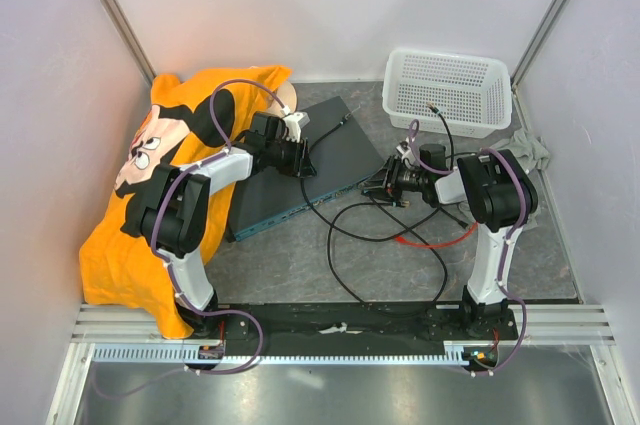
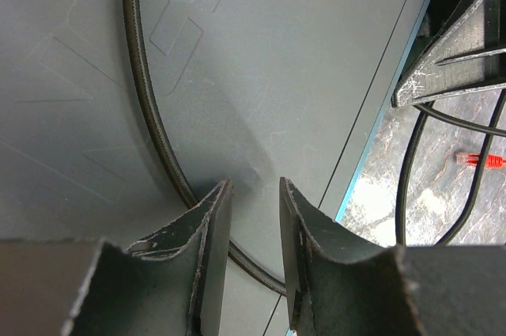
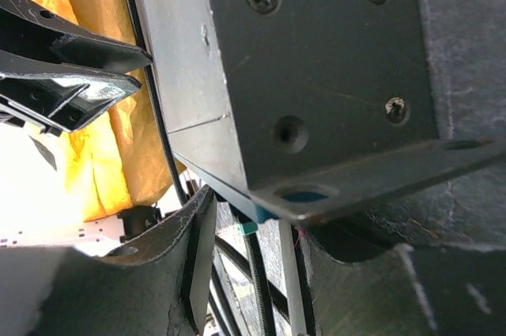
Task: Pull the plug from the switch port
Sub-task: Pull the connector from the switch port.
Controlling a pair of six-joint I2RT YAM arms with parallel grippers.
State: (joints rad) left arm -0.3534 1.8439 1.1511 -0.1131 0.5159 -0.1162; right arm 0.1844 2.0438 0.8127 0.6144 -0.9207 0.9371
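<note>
- Left gripper (image 2: 254, 186): the jaws are held partly spread and nothing is pinched. The tips are held close over the dark top of the switch (image 2: 261, 75), near its teal front edge.
- A black cable (image 2: 146, 99) is seen curving across that top. It is hidden behind one finger (image 2: 205, 241) and shows again low in the gap.
- Right gripper (image 3: 257, 221): the jaws are spread and set at the switch's right front corner, just under a mounting ear (image 3: 379, 170). Thin black cables are seen running through the gap; contact with either pad cannot be told.
- The switch is laid slantwise on the table (image 1: 540, 265), between the two grippers, just beside an orange cloth (image 1: 150, 205).
- A red cable (image 2: 482, 160) is noted on the table, near the front edge.
- A white mesh basket (image 1: 445, 90) is placed beyond the right arm, apart from the switch.
</note>
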